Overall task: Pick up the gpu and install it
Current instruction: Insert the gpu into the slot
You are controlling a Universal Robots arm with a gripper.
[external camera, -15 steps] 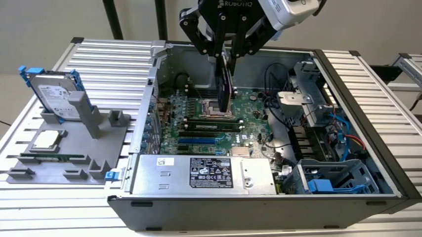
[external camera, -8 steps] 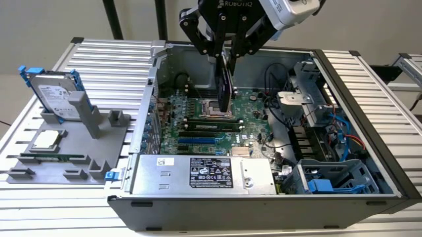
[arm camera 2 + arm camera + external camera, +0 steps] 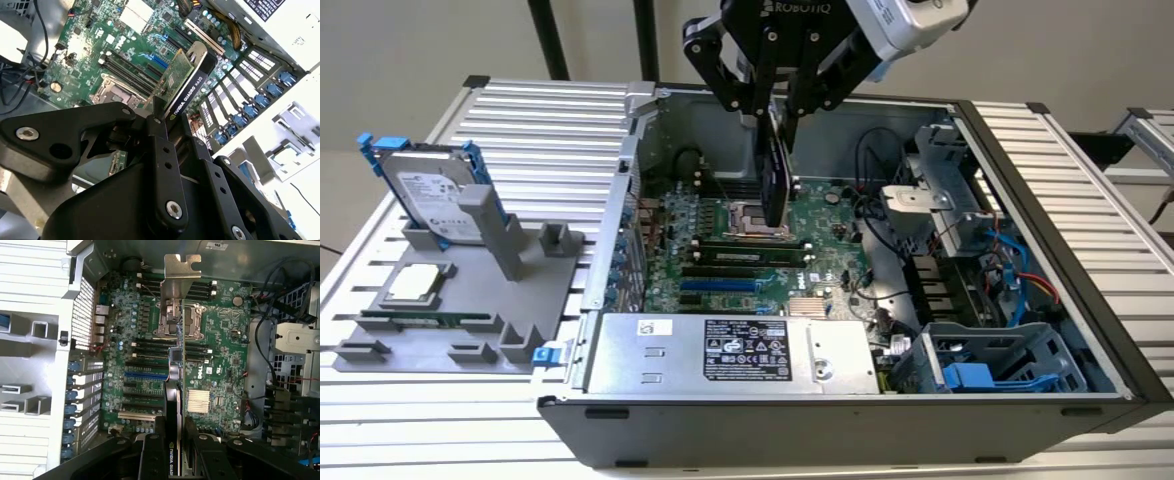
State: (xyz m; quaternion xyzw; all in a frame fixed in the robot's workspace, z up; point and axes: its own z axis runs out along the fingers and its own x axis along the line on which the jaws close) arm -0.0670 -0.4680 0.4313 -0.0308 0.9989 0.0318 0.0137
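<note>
Hand [image 3: 781, 105] clamped shut on the gpu [image 3: 777, 170], black fingers gripping the card's upper edge and holding it on edge over the green motherboard [image 3: 834, 215] inside the open computer case [image 3: 854, 430]; the silver end bracket [image 3: 181, 270] points away from the hand. Below the card sits the metal CPU socket [image 3: 757, 215], with black cables [image 3: 867, 160] to the exterior view's right and the grey power supply [image 3: 727, 350] at the near wall. Outside the case, a silver hard drive [image 3: 434, 195] with blue rails stands upright in a grey fixture [image 3: 480, 290] on the ribbed aluminium table [image 3: 547, 120].
</note>
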